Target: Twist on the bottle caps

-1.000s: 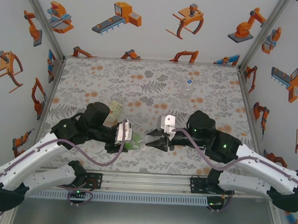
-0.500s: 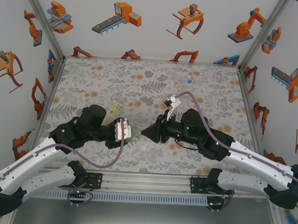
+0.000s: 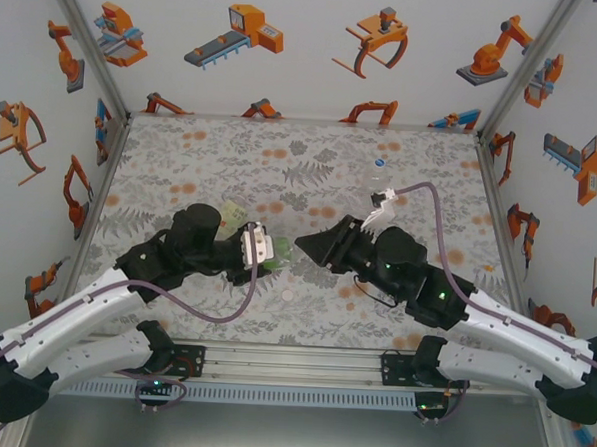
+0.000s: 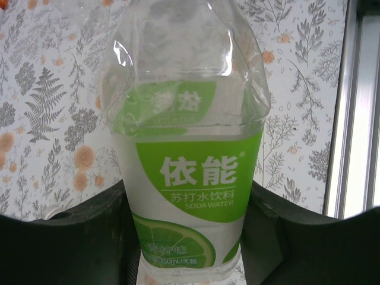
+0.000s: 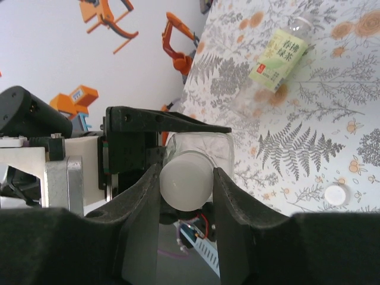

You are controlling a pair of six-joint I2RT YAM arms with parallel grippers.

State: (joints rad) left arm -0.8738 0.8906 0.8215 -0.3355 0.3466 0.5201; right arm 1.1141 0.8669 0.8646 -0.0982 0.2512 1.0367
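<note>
- Rolling its wrist over the last second, the right pincer [image 5: 187, 184] now clenches a white cap [image 5: 186, 177] against the green-labelled bottle [image 4: 190, 178] mouth.
- Left pincer [image 3: 270, 258] grasps that bottle sideways between the arms.
- Threading looks begun; a spare cap [image 3: 288, 296] lies on the counter.

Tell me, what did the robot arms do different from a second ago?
The right end effector rolled its wrist over while shut on the white cap, and drifted a little toward the far side. The left end effector, holding the green-label bottle, shifted that way too. Nothing was let go. The pale-label bottle, the clear bottle and the loose cap stayed put.
</note>
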